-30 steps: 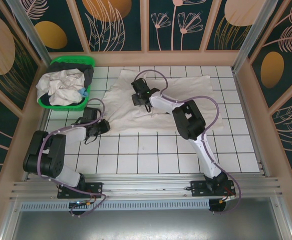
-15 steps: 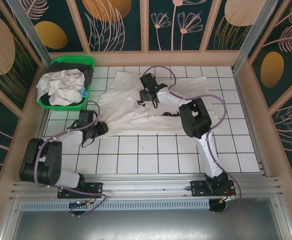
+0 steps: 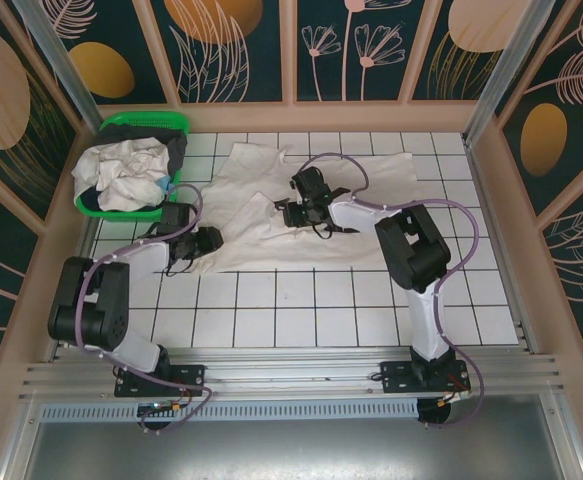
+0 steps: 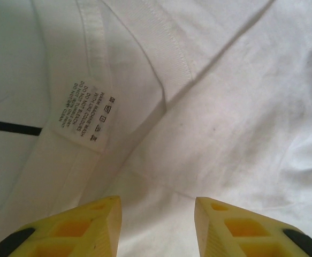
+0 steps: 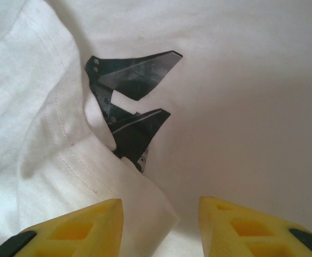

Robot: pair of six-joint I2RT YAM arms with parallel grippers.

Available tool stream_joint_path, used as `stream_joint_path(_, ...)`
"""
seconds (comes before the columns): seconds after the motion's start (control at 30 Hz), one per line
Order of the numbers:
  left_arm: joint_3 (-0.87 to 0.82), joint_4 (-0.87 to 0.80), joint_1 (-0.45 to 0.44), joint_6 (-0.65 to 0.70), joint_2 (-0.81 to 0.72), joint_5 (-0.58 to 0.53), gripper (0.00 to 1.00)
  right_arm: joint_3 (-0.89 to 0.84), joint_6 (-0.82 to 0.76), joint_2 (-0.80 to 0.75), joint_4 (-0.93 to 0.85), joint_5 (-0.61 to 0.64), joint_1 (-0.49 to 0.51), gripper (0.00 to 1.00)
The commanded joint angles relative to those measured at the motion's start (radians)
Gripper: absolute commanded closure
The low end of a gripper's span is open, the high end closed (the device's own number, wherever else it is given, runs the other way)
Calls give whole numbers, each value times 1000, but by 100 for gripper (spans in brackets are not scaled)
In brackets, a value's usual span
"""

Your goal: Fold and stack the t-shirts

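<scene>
Across the far half of the tiled surface lies an off-white shirt, rumpled, one fold lapping its black angular print. Left hand hangs released over the shirt's near-left edge, by the care label. Right hand, fingers likewise apart, hovers mid-shirt. More shirts heap in the basket, far left. Bare tiles run along the near side.
</scene>
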Motion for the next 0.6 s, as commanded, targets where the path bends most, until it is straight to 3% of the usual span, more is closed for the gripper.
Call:
stream_joint_path(0.0,30,17,9,28,57,16,61,11,28,17,7,0,6,65)
stream_joint_path(0.23,10,21,10,28,100,-37,65,-4,46,-26,11,58,-9,99)
stream_joint_path(0.53,-38,28,20,13,78,-63,65,-173,113,-124,162,43,-55,100)
stream_joint_path(0.57,-43,32,20,8,77,-62,65,-180,120,-118,166,34,-58,96)
